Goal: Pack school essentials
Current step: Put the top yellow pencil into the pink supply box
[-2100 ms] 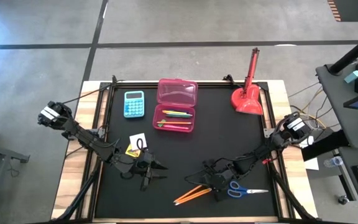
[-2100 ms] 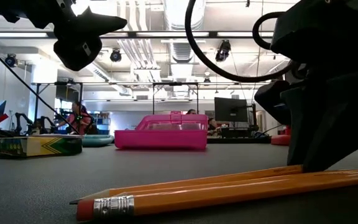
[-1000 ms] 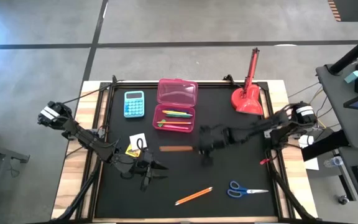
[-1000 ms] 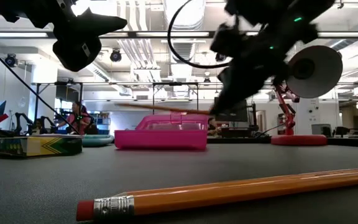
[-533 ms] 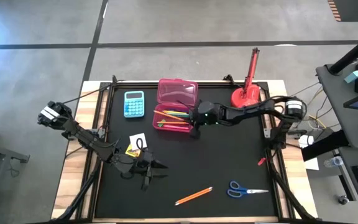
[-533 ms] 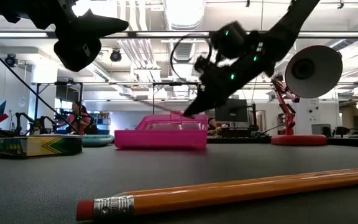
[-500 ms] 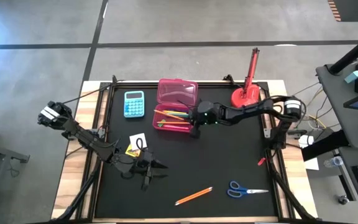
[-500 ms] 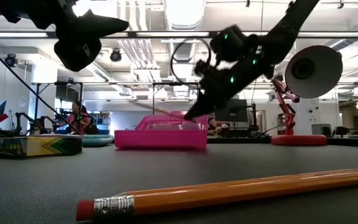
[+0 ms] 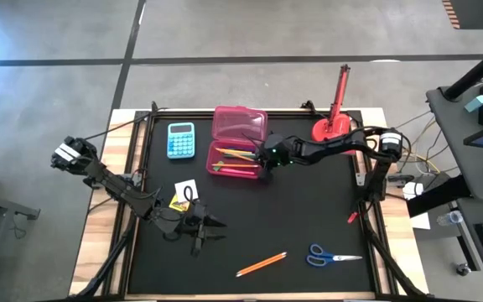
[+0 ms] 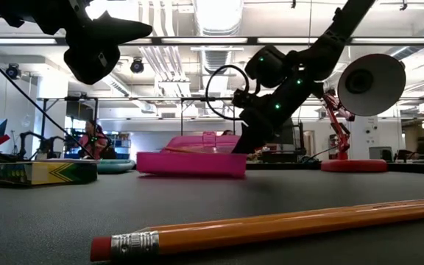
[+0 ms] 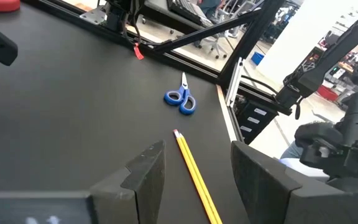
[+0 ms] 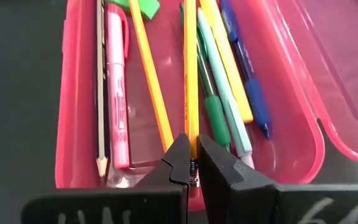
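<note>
Landmark: pink case [image 9: 238,143], lid open, far centre of table [image 9: 309,210].

- Orange pencils [image 9: 260,263] lying well nearer than case; scissors [image 9: 334,256] beside them.
- Left gripper [image 9: 210,228] held above mat, nearer than case and to its left; jaws released, nothing grasped.
- White-and-yellow pack [image 9: 184,195] found between left gripper and case.
- Right gripper [image 12: 190,167] positioned at case's right edge; jaws clenched on pencil [image 12: 190,74], which is laid lengthwise in tray among pens [image 12: 219,93].
- Calculator [image 9: 181,139] left of case.
</note>
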`<state>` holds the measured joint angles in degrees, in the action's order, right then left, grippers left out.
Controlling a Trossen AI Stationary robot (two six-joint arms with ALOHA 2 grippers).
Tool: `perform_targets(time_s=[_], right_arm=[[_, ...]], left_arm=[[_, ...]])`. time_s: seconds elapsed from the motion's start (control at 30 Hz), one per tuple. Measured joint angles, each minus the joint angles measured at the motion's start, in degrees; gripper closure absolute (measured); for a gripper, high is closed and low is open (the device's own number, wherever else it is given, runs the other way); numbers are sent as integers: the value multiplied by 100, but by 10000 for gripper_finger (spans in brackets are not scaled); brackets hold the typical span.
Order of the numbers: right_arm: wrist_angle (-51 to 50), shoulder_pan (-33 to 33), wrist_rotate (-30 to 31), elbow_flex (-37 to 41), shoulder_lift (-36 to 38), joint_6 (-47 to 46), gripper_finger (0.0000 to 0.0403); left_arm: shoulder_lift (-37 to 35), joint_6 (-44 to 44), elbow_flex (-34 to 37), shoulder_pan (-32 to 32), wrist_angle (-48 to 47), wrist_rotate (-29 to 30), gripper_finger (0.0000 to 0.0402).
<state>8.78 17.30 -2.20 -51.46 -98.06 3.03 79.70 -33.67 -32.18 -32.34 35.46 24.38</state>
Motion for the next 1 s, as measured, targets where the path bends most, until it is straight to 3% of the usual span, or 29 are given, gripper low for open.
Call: perform_targets(time_s=[0.27,0.67,0.87,1.0], right_arm=[[-92,-2,0,-77,0,-101,388],[-108,-4,0,-83,12,-201,327],[-447,-126,-152,-87,513,-181,311],[-928,-591,-357,-56,871,-101,312]], left_arm=[[0,-13,0,0,0,0,237],[0,-25,0,0,2,0,237],[0,-48,0,0,0,0,237],[0,-46,0,0,0,-2,237]])
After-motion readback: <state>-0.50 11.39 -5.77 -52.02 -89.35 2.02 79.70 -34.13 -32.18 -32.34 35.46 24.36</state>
